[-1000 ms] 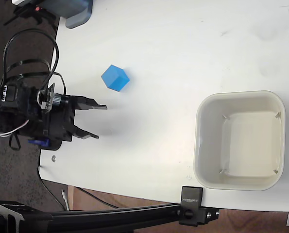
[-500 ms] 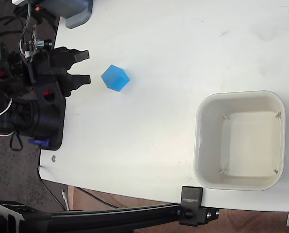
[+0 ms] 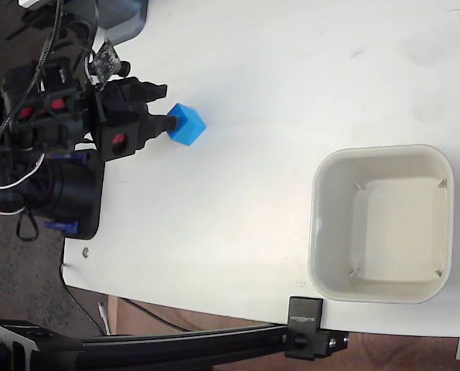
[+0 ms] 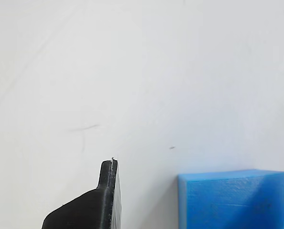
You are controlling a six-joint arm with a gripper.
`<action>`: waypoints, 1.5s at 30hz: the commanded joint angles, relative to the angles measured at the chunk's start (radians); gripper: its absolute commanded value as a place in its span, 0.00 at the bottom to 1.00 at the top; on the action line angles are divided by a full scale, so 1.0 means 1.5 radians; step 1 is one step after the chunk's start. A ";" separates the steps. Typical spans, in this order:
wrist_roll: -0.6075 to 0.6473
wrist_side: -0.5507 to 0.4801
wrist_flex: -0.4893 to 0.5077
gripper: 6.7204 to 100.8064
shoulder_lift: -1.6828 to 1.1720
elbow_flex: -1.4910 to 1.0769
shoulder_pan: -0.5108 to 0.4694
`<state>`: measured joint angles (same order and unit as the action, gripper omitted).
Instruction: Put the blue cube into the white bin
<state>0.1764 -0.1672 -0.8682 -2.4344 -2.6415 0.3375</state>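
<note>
Reaching rightward from the upper left of the fixed view, the gripper (image 3: pixel 161 107), its black fingers (image 4: pixel 96 205) parted, has closed in since half a second ago so its lower tip meets the unmoved blue cube (image 3: pixel 187 124), well apart from the white bin (image 3: pixel 381 223) at lower right.
</note>
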 commanded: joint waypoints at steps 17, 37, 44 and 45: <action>0.066 -0.045 0.036 0.89 0.069 0.047 -0.087; 0.080 -0.077 0.065 0.83 0.111 0.040 -0.109; 0.081 -0.076 0.063 0.77 0.122 0.046 -0.110; 0.081 -0.074 0.062 0.75 0.122 0.046 -0.110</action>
<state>0.2945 -0.2654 -0.7854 -2.2427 -2.6277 0.1779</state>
